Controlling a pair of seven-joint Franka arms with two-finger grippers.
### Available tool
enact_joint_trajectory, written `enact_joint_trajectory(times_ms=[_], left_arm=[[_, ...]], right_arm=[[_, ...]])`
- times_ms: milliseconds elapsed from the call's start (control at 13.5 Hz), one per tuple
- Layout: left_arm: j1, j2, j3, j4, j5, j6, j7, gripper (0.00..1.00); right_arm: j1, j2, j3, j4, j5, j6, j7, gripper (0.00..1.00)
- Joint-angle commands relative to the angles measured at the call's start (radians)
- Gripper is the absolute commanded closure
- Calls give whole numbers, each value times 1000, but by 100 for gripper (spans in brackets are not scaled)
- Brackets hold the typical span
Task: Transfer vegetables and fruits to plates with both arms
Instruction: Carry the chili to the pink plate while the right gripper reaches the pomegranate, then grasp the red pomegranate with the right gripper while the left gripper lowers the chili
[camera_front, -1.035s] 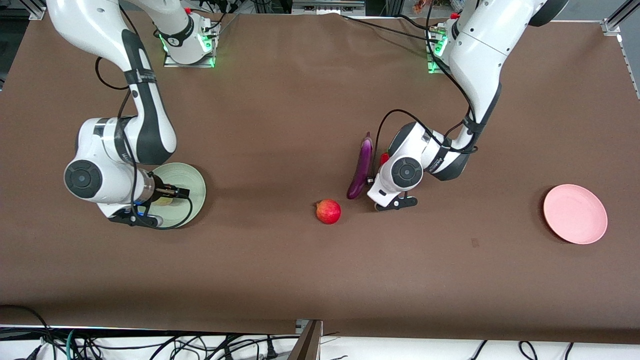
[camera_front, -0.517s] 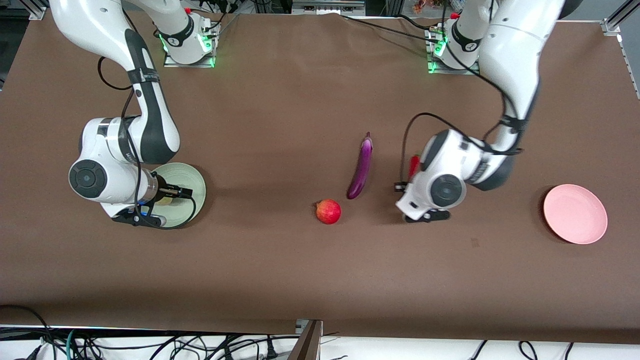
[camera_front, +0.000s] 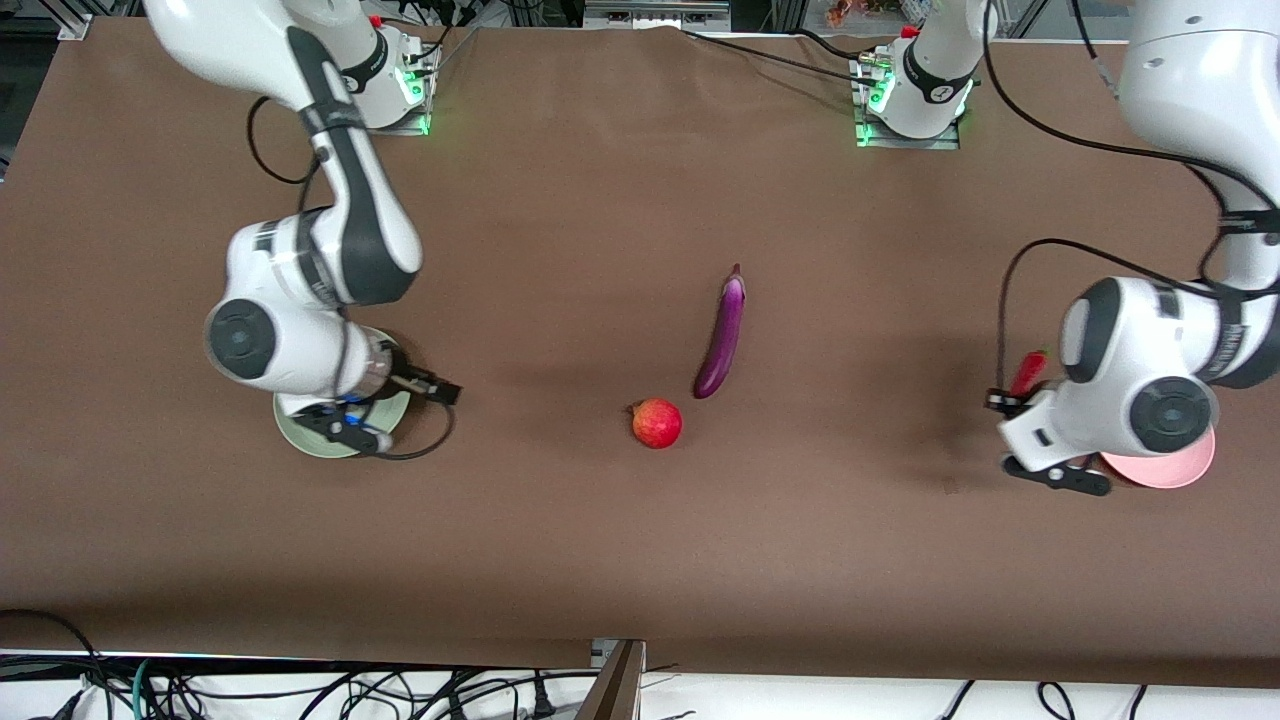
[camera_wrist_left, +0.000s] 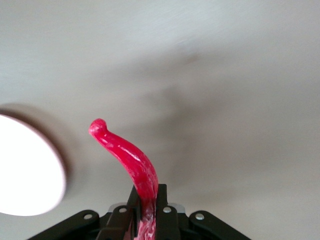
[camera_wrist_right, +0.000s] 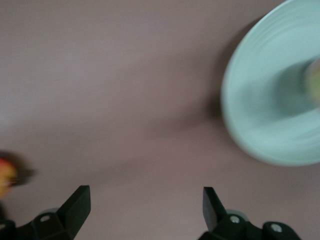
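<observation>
Beside the pink plate at my left arm's end of the desk, my left hand hangs in the air, pinching the red chili. My right hand is spread wide and empty beside the green plate. The eggplant and the red fruit lie mid-desk, close together.
</observation>
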Motion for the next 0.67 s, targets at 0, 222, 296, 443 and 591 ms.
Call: enact_joint_trajectory(times_ms=[0,222,296,443,591], left_arm=[[100,29,-16,28,29,48,157,100],[200,70,-11,27,34,191,327,100],[224,78,-10,25,36,241,374,100],[232,99,3,17,54,286,415,100],[258,118,12,16,127,288,433,100]], right_arm=[[82,151,1,216,12,29,237,1],[168,248,1,290,9,183,434,1],[198,274,0,290,5,267,472,1],[238,331,-2,305,2,415,520,1],[263,394,-6,363,-7,464,604,1]])
